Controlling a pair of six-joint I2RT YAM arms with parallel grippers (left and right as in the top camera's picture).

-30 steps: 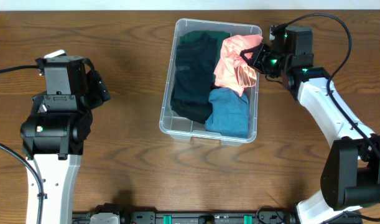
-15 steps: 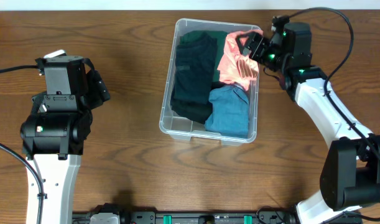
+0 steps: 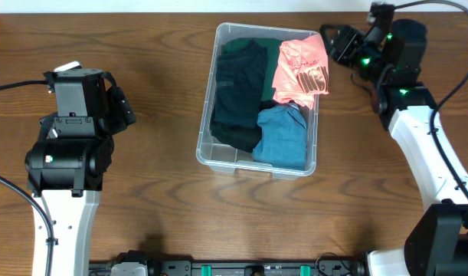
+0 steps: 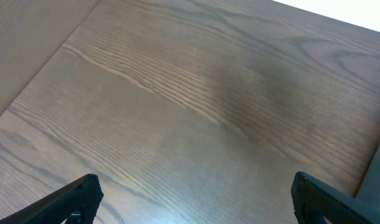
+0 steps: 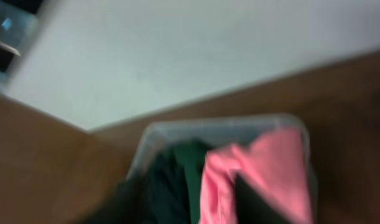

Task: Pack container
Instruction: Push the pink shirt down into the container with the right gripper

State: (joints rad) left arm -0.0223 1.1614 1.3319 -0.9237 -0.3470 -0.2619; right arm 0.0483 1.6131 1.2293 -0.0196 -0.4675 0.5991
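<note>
The clear plastic container (image 3: 204, 146) stands at the table's middle back. It holds a dark garment (image 3: 235, 92), a green one (image 3: 270, 47), a blue one (image 3: 283, 138) and a pink garment (image 3: 301, 70) that drapes over its right rim. My right gripper (image 3: 338, 44) hovers just right of the pink garment, apart from it, and looks open. The blurred right wrist view shows the container (image 5: 177, 127) and the pink garment (image 5: 270, 168). My left gripper (image 3: 126, 107) is open and empty over bare wood (image 4: 193, 199), far left of the container.
The table is dark wood (image 3: 157, 207). Its back edge meets a white wall (image 5: 177, 56). Cables run from the right arm near the back right corner (image 3: 425, 31).
My right gripper carried the pink garment up and back, let it go over the container's right rim, and drew away to the right. The left arm has not moved.
</note>
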